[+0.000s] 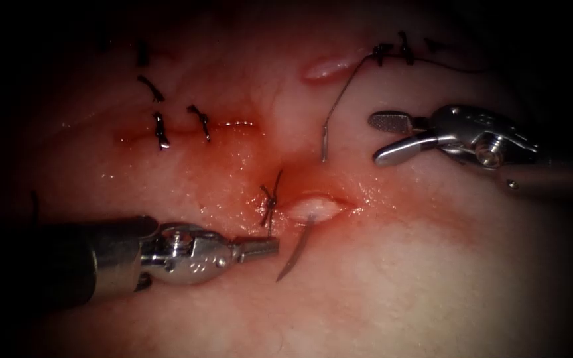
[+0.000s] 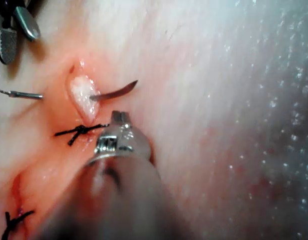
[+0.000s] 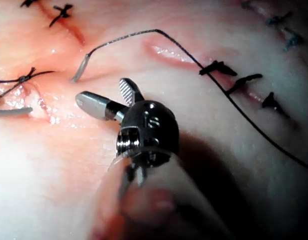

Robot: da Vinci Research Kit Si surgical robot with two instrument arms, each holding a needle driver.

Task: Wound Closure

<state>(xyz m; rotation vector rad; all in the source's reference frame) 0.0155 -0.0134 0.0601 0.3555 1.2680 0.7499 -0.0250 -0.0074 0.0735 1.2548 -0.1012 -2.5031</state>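
Two slim grey shafts, polished silver wrist joints with round pivot pins and small screws, left tool [image 1: 260,248] ending in short blocky steel jaws, right tool [image 1: 387,138] with rounded smooth-backed jaws, cross-hatched inner face, faint engraved marks on rounded steel housing

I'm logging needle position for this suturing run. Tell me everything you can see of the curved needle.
The thin, curved grey metal needle passes through the tissue: one end sticks out of the open pale part of the cut toward the viewer, while its other end emerges beyond the cut, trailing dark thread. Neither tool grips it: the left tool sits just beside it, the right tool stands open nearby.
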